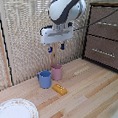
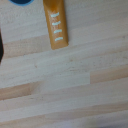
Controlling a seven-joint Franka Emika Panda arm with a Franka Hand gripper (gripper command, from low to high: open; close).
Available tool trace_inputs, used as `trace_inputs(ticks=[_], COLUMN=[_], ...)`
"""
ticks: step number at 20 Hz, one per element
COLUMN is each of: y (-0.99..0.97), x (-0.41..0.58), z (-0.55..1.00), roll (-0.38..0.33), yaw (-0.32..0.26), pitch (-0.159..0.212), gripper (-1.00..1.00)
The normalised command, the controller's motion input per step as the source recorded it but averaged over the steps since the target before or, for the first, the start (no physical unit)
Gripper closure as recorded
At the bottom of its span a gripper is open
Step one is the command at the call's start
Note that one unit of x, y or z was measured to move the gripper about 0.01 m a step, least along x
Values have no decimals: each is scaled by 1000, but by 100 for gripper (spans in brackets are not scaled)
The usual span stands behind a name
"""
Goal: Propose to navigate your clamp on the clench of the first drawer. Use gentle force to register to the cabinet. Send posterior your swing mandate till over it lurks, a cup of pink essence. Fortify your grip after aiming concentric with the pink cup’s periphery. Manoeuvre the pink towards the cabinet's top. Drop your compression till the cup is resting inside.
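Observation:
The pink cup stands upright on the wooden table, near the blue cup on its exterior-view left. My clamp hangs in the air well above the pink cup, its two blue-tipped fingers apart with nothing between them. The cabinet stands at the exterior view's right. Its first drawer carries a silver clench, far from the clamp. In the wrist view I see bare table, the orange bar and a sliver of the blue cup; the pink cup is out of that view.
An orange bar lies flat in front of the two cups. A patterned white plate sits at the near corner on the exterior view's left. A lower drawer has its own silver handle. A woven screen backs the table.

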Motion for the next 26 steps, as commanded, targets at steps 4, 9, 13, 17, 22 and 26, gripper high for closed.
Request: trace_inputs(ticks=[4,9,13,17,22,26], y=[57,69,-64,-102,-122,-126], x=[-6,-74,-94,-38,-2,0], z=[-2,147,328,248,115,49], roll=[-4,-144,-227,-252,-309,-341], yaw=[166,186,217,204,166,145], pitch=[7,-8,-72,-112,-92,-73], gripper=[-100,-100,-100,-100,-100,-100])
